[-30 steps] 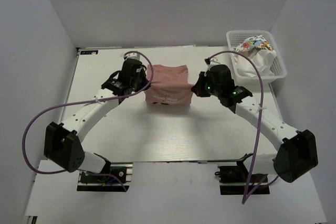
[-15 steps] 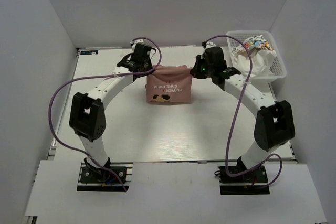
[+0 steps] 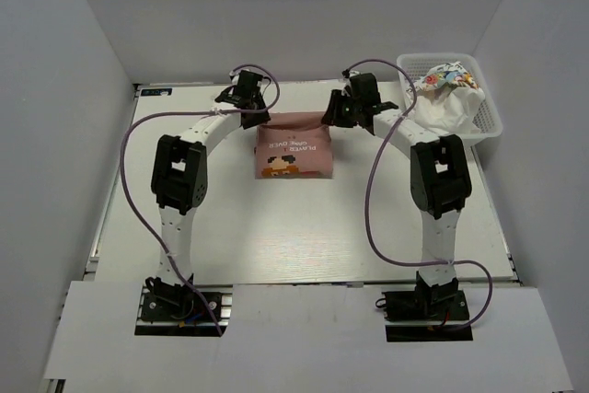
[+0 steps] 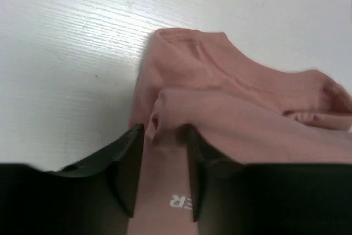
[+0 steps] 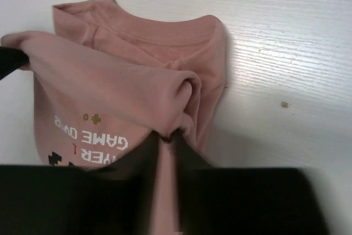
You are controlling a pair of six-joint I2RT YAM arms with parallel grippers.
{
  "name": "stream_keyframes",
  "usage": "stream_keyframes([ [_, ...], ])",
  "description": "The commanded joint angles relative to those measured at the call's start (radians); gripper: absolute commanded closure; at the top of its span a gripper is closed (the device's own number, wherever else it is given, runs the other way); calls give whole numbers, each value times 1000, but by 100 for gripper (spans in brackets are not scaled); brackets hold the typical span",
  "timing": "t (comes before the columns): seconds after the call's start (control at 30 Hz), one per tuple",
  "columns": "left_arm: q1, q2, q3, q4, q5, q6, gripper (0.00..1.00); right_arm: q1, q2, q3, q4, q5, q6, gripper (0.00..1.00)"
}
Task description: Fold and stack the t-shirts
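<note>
The left gripper (image 4: 163,131) has its jaws slightly parted, with a raised fold of the pink t-shirt (image 4: 247,119) standing between them. The right gripper (image 5: 168,136) is slightly open around a bunched fold at the shirt's other side. The shirt lies folded on the table (image 3: 304,227) between both claws, print up. The other t-shirts (image 3: 448,98) sit heaped in the basket (image 3: 490,117), just right of the right claw.

Dusty pink t-shirt (image 3: 294,149): white lettering and black and yellow pixel marks noted. White t-shirt (image 3: 444,80), multicoloured print, recorded in white lattice basket (image 3: 490,121). Table (image 3: 276,227): white, wood-grained.
</note>
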Motion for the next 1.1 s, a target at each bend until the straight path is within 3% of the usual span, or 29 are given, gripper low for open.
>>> stream_keyframes([
  [0.0, 35, 31, 54, 38, 40, 11, 45, -25, 54, 88, 60, 5, -22, 35],
  [0.03, 36, 32, 71, 49, 53, 11, 21, -28, 81, 105, 57, -6, -25, 10],
  [0.07, 45, 44, 83, 49, 53, 11, 0, -32, 106, 158, 54, -16, -48, 10],
  [0.23, 45, -57, 7, 120, 46, 11, 0, -29, 108, 188, 47, -73, -68, 10],
  [0.53, 25, -197, -170, 288, 212, 34, 0, -22, -87, -101, 226, -216, -17, 10],
  [0.67, 25, -107, -112, 351, 312, 52, 0, -13, -38, -59, 286, -314, -5, 10],
  [0.83, 34, 76, 53, 351, 373, 32, 0, -22, 170, 86, 466, -455, 133, 10],
  [0.97, 34, 165, 93, 336, 329, 8, 0, -28, 315, 137, 628, -412, 277, 10],
  [1.07, 55, 203, 93, 286, 280, -24, 0, -54, 390, 140, 714, -294, 360, 10],
])
